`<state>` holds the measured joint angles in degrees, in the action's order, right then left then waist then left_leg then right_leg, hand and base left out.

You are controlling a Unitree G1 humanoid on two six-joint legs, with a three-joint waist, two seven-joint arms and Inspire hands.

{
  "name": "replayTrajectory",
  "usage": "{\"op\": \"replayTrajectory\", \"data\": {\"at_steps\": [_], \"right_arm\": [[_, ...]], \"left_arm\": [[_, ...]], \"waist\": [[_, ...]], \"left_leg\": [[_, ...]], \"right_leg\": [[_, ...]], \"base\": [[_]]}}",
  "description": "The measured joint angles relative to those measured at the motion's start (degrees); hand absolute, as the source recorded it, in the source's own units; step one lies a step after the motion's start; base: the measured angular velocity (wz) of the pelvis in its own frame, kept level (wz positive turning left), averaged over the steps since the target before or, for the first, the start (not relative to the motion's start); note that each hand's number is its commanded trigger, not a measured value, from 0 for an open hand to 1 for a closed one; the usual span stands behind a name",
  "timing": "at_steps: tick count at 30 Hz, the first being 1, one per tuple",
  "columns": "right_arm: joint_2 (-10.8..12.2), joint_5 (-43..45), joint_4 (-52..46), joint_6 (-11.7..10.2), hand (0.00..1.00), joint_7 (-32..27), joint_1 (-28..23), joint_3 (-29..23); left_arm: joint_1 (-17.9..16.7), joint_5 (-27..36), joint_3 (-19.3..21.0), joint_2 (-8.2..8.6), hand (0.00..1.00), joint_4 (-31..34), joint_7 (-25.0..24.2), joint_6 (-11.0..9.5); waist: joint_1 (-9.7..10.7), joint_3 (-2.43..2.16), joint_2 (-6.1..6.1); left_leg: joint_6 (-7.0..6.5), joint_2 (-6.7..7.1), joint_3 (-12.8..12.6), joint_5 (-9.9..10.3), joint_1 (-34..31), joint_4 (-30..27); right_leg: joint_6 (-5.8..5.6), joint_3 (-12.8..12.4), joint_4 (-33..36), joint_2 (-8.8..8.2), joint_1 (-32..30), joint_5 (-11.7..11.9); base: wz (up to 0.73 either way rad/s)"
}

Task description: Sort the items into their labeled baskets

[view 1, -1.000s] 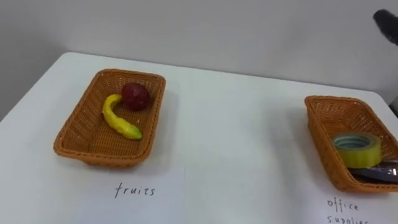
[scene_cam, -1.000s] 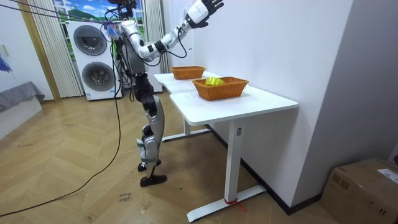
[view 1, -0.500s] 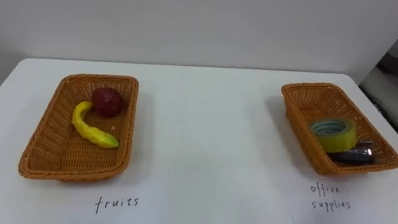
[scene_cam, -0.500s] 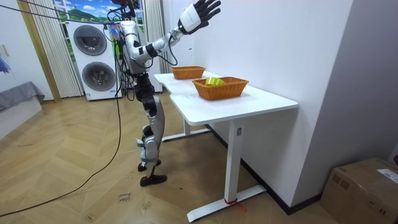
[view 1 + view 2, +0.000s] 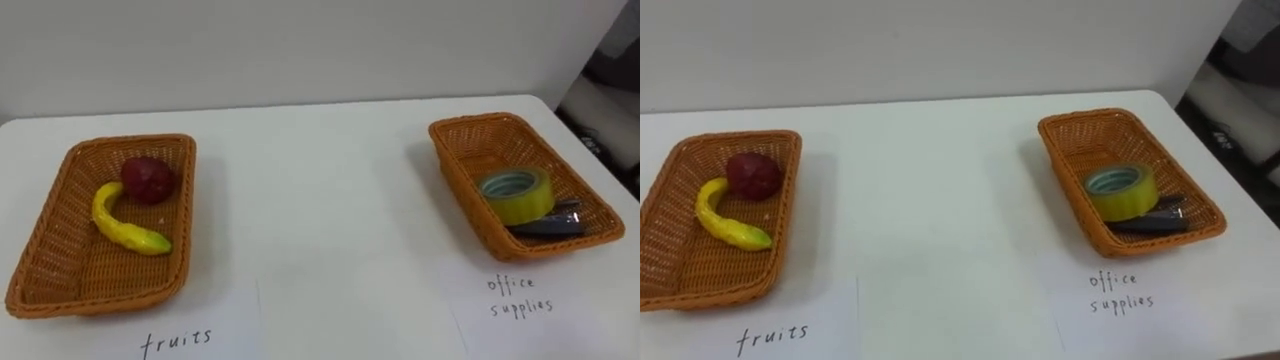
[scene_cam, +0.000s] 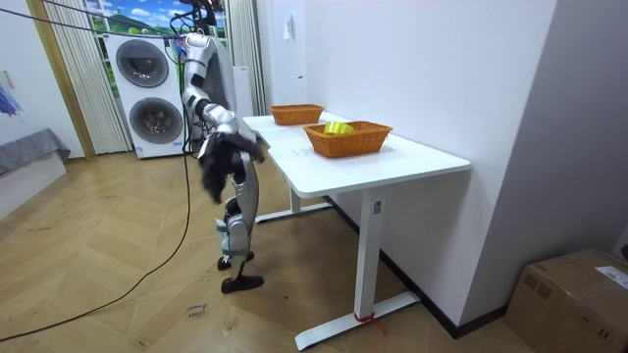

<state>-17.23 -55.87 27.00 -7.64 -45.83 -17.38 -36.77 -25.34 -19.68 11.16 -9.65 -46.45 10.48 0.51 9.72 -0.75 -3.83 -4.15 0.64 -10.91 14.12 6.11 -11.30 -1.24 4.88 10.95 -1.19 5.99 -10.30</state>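
White wall backs the white table (image 5: 320, 200), and the robot stands at its long near edge.

The main change is in the room view. A moment ago the right arm was raised high over the table. Now it has dropped to the robot's side, and the right hand (image 6: 214, 172) is a dark blur a little above table height. I cannot tell how its fingers are set.

The eye views have also swung, so both baskets sit further left in the picture. That shift is the camera's, because nothing in the baskets has moved.

My reading is that the sorting is finished and the arm is being put away. Nothing lies loose on the table between the baskets.

Counted, there are two baskets:
- The fruit basket (image 5: 100, 275) sits at the table's left end. It holds one banana (image 5: 125, 225) and one dark red fruit (image 5: 148, 180), which touch at the far end.
- The supplies basket (image 5: 470, 140) sits toward the right edge. It holds one roll of yellow tape (image 5: 515, 195) leaning on a dark flat tool (image 5: 545, 227). Whether that is one piece or two I cannot tell.

Two handwritten labels lie along the near edge, a left label (image 5: 175, 342) and a right label (image 5: 518, 298), one before each basket.
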Motion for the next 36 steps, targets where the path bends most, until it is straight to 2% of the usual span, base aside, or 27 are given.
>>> {"op": "replayTrajectory", "data": {"at_steps": [8,10,12,16,19,21,23,25,26,28,31,36], "right_arm": [[6.9,-3.9,13.6,-0.1,0.0,-0.3,-2.6,0.0],[8.1,-5.7,19.0,-0.1,0.0,1.0,-2.8,2.2],[8.4,-6.8,24.0,0.1,0.0,2.8,-2.1,4.0],[8.9,-6.8,33.4,2.4,0.0,9.0,0.6,5.7],[9.0,-6.6,36.7,4.6,0.0,15.6,1.0,9.0],[9.0,-5.8,38.6,5.1,0.0,20.2,0.9,12.0],[8.9,-1.8,40.2,6.4,0.0,25.0,1.0,15.6],[8.6,4.1,42.3,8.3,0.0,30.9,1.6,20.0],[8.6,6.2,42.5,8.7,0.0,32.2,1.7,20.4],[8.6,14.5,43.9,9.4,0.0,36.4,2.3,22.8],[8.4,20.0,45.2,10.3,0.0,40.3,2.8,27.5],[8.5,24.7,47.2,11.5,0.0,44.2,5.0,31.4]], "left_arm": [[1.1,2.0,-0.2,1.23,0.0,1.6,0.1,0.9],[1.1,2.0,-0.1,1.79,0.0,1.5,0.1,0.9],[1.4,2.0,-0.3,2.45,0.0,1.5,0.0,1.0],[1.5,1.5,-0.2,3.54,0.0,-0.2,-0.8,2.1],[2.3,1.5,-0.3,3.67,0.0,-2.8,-1.1,2.1],[2.4,1.5,-0.7,3.71,0.0,-4.3,-1.3,2.1],[2.6,1.5,-0.8,3.73,0.0,-5.4,-2.0,2.2],[2.9,1.5,-1.3,3.55,0.0,-7.0,-2.2,3.2],[3.0,1.5,-1.4,3.5,0.0,-7.3,-2.2,3.3],[3.1,1.5,-1.8,3.11,0.0,-9.0,-2.2,3.7],[3.3,1.5,-2.3,3.19,0.0,-9.8,-2.3,4.3],[4.4,1.4,-3.7,3.48,0.0,-11.0,-2.8,4.8]], "waist": [[-0.2,0.25,0.53],[-0.6,0.2,0.84],[-0.6,0.18,1.32],[-0.8,0.13,2.53],[-0.9,0.19,2.74],[-1.3,0.21,2.75],[-2.5,0.25,2.76],[-3.2,0.27,2.76],[-3.5,0.28,2.78],[-4.1,0.3,2.76],[-5.7,0.38,2.71],[-7.3,0.65,2.88]], "left_leg": [[0.01,0.01,-0.1,0.0,-0.5,-0.1],[0.02,0.01,-0.1,0.0,-0.5,0.0],[0.0,0.03,-0.1,0.0,-0.5,0.0],[0.0,0.06,-0.3,-0.1,-0.4,0.4],[0.03,0.03,-0.3,-0.1,-0.1,0.4],[0.04,0.03,-0.2,-0.1,0.6,0.7],[0.06,0.03,-0.2,0.0,1.4,1.0],[0.04,0.05,-0.2,0.0,1.6,1.1],[0.03,0.06,-0.2,0.0,1.6,1.0],[0.03,0.08,0.2,0.0,1.7,1.0],[0.13,0.08,0.3,0.0,1.8,0.9],[0.15,0.04,0.7,0.3,1.6,0.4]], "right_leg": [[0.01,-0.1,0.9,0.0,-1.1,0.0],[0.01,-0.1,0.8,0.02,-1.1,0.0],[0.01,-0.2,0.9,0.02,-1.2,0.0],[0.01,-1.4,0.8,0.18,-1.3,0.0],[0.02,-0.9,0.7,0.24,-1.1,0.0],[0.02,-0.8,0.7,0.25,-0.6,0.0],[0.03,-0.9,0.7,0.33,-0.1,0.0],[0.03,-0.9,0.7,0.3,0.1,0.0],[0.03,-0.9,0.7,0.27,0.1,0.0],[0.03,0.4,0.6,0.17,0.5,0.0],[0.16,0.5,-0.5,0.22,1.1,0.1],[0.18,1.0,-0.5,0.22,1.4,0.1]], "base": [[-0.02],[0.0],[0.0],[-0.04],[0.0],[-0.05],[-0.08],[-0.02],[0.03],[0.09],[0.01],[0.05]]}}
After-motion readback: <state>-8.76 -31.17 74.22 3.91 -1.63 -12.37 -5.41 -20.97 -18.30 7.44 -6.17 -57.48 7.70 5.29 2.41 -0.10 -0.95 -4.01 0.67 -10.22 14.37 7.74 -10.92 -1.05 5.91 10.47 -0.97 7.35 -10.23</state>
